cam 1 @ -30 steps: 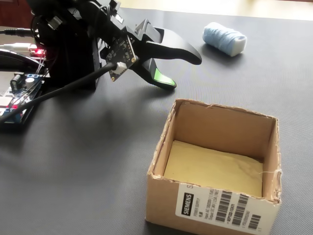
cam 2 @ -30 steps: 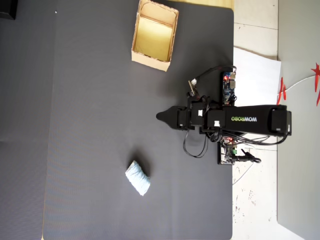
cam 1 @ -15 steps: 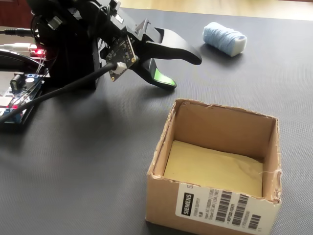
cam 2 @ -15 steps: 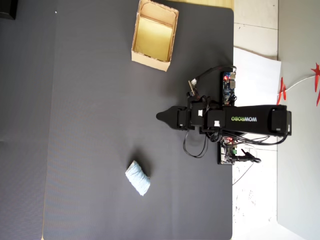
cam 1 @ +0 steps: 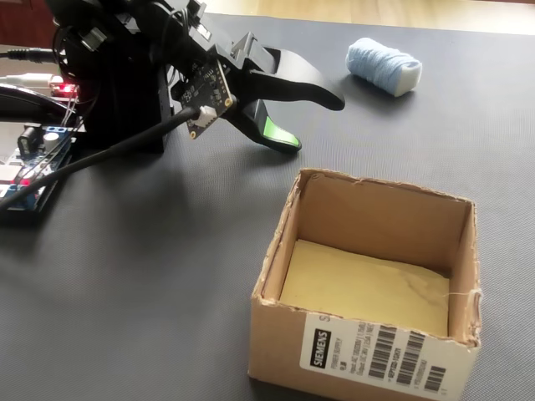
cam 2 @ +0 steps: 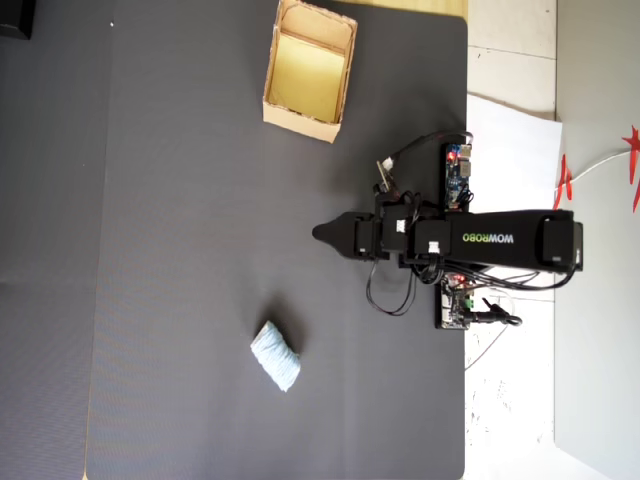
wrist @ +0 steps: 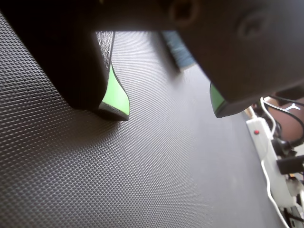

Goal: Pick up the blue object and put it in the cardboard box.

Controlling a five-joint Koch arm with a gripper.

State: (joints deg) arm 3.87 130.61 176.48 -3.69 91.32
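Wrist view: hand [wrist: 168, 111] spread open, empty, low over the table [wrist: 142, 180]. Fixed view: blue roll [cam 1: 384, 66] at far right, well apart from the box [cam 1: 368, 334] near right. Overhead view: roll lying near bottom; probably light, soft, squashy, best pinched across its middle.
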